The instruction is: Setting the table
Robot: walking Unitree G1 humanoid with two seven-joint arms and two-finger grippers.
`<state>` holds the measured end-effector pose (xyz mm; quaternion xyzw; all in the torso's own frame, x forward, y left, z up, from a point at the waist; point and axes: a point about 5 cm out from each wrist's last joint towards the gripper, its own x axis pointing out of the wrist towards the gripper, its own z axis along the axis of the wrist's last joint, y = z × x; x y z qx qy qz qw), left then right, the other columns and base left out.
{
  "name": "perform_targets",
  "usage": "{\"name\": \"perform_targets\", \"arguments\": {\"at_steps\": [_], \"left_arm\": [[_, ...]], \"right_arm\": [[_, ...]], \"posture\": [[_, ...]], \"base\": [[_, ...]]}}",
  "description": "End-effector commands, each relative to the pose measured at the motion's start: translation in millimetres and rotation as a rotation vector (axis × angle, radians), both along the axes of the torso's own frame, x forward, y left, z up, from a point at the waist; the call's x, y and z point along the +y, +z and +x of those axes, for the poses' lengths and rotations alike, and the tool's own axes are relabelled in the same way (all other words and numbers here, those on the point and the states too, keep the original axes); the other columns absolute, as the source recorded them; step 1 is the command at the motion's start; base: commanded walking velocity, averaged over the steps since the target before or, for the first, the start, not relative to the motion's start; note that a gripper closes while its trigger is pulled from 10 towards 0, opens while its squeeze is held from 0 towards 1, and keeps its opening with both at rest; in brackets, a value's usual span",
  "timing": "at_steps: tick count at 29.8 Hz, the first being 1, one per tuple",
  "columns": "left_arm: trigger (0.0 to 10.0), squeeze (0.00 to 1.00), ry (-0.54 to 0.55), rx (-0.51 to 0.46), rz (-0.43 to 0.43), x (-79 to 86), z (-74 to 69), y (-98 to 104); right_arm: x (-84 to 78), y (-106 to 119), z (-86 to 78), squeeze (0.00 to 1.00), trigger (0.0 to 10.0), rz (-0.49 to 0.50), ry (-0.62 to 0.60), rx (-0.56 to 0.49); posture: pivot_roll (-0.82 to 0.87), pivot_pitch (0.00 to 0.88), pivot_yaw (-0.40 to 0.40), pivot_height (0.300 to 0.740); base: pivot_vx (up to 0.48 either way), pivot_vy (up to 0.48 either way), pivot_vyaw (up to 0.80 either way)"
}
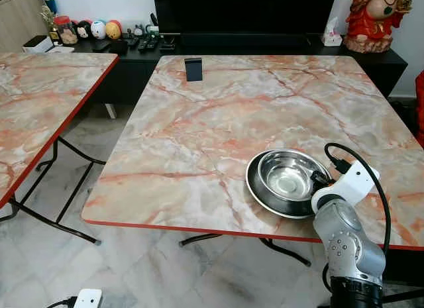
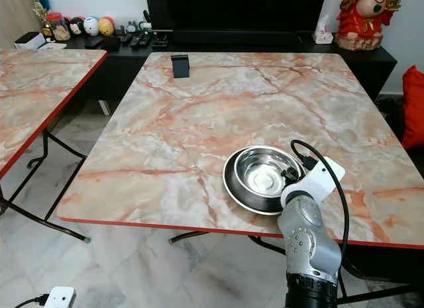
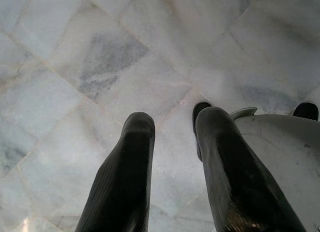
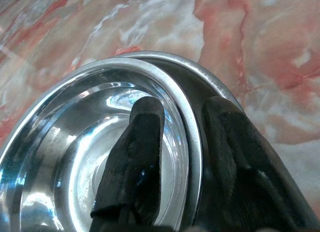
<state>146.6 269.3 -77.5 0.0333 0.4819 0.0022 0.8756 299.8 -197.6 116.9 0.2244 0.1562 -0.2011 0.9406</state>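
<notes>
Currently right claw (image 4: pixel 182 157) open around steel bowl (image 1: pixel 286 179) rim, one finger inside, one outside, bowl near tabletop (image 1: pixel 218 122) front edge. Withdraw slowly and straight to avoid dragging it.

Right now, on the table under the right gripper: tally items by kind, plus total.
Steel bowl: 1, its rim between the right gripper fingers
Steel plate under the bowl: 1
Small black stand at the far edge: 1
Total: 3
</notes>
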Motion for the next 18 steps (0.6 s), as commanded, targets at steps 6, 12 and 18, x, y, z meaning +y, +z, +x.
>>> {"name": "perform_targets", "arguments": {"at_steps": [6, 12, 18], "left_arm": [[10.0, 0.00, -0.003, 0.010, 0.020, 5.5, -1.9, 1.1], [10.0, 0.00, 0.000, 0.008, 0.019, 5.4, -1.8, 1.1], [10.0, 0.00, 0.000, 0.007, 0.018, 5.4, -1.8, 1.1]], "right_arm": [[-0.3, 7.6, 3.5, 0.00, 10.0, -0.025, -0.003, -0.034], [4.2, 12.9, 5.9, 0.00, 10.0, 0.000, 0.017, -0.080], [5.7, 14.8, 7.1, 0.00, 10.0, 0.002, 0.024, -0.104]], "posture": [[-0.02, 0.000, 0.038, 0.740], [-0.02, 0.000, 0.038, 0.740], [-0.02, 0.000, 0.038, 0.740]], "base": [[0.000, 0.000, 0.00], [0.000, 0.000, 0.00], [0.000, 0.000, 0.00]]}}
